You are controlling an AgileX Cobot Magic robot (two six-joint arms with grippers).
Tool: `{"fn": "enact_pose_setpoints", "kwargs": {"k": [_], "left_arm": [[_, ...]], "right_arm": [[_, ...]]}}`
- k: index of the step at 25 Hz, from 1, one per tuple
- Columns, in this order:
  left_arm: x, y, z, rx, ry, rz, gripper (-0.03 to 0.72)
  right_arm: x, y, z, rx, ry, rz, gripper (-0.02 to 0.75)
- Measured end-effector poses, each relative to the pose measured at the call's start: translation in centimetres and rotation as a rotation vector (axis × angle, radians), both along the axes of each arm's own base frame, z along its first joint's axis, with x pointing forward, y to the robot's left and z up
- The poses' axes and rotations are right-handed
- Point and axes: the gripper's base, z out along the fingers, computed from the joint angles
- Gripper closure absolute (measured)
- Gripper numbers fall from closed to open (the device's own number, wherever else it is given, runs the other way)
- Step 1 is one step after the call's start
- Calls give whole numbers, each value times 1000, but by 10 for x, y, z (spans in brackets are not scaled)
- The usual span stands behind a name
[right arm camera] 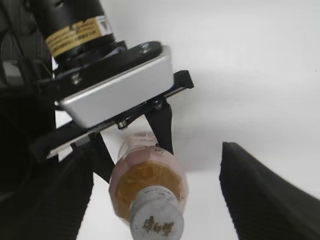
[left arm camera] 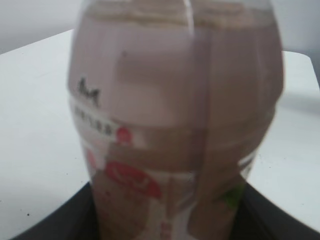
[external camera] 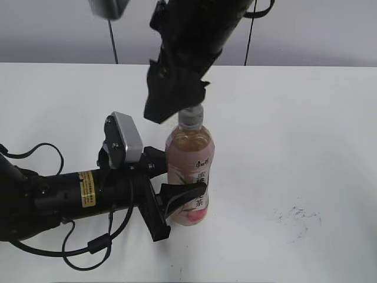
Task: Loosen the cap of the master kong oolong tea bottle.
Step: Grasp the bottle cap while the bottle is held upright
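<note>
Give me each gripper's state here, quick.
Left gripper: shut on the master kong oolong tea bottle, gripping its lower body.
Right gripper: open, fingers wide on either side of the cap, not touching it.

The slim clear plastic bottle of amber tea with a pink-and-white label point(external camera: 189, 171) stands upright between the left jaws. Its small ribbed grey-white screw cap point(right arm camera: 156, 221), dark logo on top, sits on the neck between the parted right jaws.

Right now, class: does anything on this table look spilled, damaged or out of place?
Only the dark speckled smudge on the white table, right of the upright bottle; what made it cannot be told. Its cap is on, and nothing looks spilled.
</note>
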Motion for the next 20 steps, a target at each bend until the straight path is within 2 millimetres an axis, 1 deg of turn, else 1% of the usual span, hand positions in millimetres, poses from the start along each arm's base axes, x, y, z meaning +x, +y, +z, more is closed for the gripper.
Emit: {"fn": "enact_pose_setpoints", "kwargs": {"k": [1,4,5,7,9,12,18,20], "left_arm": [[0,0,0,0,0,0,314],[0,0,0,0,0,0,314],[0,0,0,0,0,0,314],[0,0,0,0,0,0,314],[0,0,0,0,0,0,314],[0,0,0,0,0,0,314],[0,0,0,0,0,0,314],[0,0,0,0,0,0,314]], "right_arm": [[1,1,6,27,28,-77,145],[2,1,29,124,153,-382,150],[2,-1,33,137,205,-495,150],[2,-6,39,150,275,-690,152],[5,-10,39,142,279,-802,160],[6,-11,29,112,306,-873,179],[6,-11,-11,-9,371,-921,212],[5,-12,-19,-39,382,-928,225]]}}
